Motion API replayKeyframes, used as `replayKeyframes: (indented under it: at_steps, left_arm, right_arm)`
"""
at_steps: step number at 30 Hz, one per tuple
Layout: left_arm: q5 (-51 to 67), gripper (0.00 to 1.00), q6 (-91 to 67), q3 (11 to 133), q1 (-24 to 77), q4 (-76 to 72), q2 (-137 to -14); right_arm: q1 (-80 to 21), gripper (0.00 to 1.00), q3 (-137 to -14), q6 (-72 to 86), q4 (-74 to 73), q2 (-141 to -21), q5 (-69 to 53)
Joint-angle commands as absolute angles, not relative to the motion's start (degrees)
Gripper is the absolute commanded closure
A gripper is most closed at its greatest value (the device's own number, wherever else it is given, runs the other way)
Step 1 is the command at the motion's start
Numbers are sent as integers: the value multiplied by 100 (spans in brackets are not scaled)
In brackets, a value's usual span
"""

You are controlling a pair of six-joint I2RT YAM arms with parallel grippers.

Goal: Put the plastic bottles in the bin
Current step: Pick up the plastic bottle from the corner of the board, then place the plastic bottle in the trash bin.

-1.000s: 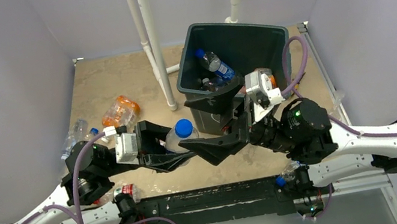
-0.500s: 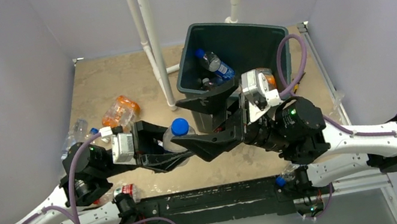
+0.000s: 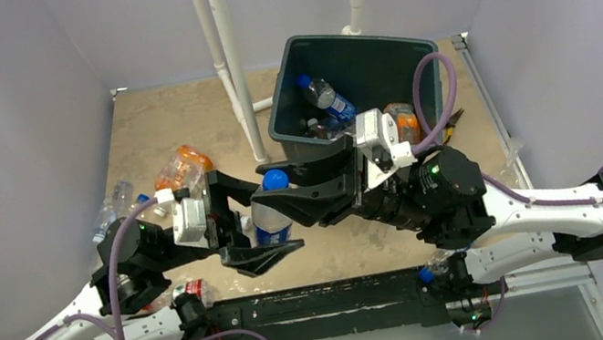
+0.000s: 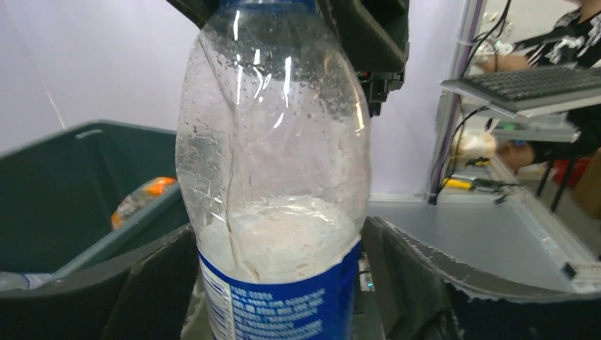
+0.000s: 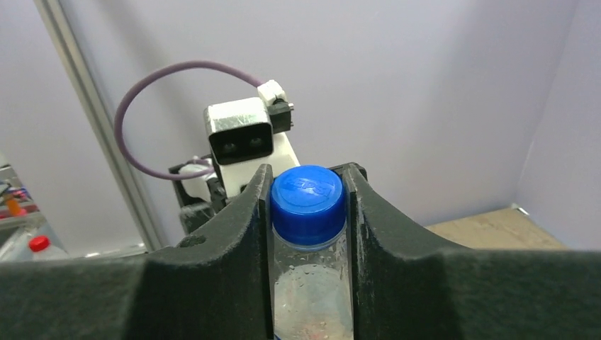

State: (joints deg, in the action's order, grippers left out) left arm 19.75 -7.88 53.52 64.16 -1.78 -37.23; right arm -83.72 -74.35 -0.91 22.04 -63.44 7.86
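Blue-capped bottle (image 4: pixel 273 212) tight in right hand (image 5: pixel 307 212)

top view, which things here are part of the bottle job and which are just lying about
Part of the job:
- blue-capped bottle, cap in the right gripper
- bin, with a bottle inside
- loose on the table: orange-label bottle, clear bottles

Not part of it:
- white pipes
- purple arm cables

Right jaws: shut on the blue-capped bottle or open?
Shut on the bottle: right wrist view shows the right jaws pressed against its blue cap. Left jaws stand spread around its body.
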Motion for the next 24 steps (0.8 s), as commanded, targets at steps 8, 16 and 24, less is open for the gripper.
replayKeyframes:
  at_steps: [8,16,24]
  left_arm:
    - [-228,1,-959,4767,6437,-190,-1982]
    - [-1348,1,-1036,4291,6441,-262,-877]
    - [-2993,1,-1882,4307,6439,349,-1324]
  right_arm:
    - [-8367,100,-8537,-1153,1873,-5700,2403]
    - [-8354,100,-9280,-3854,3659,-6404,3911]
    - [-4918,100,-10316,-1916,1503,-7722,4053]
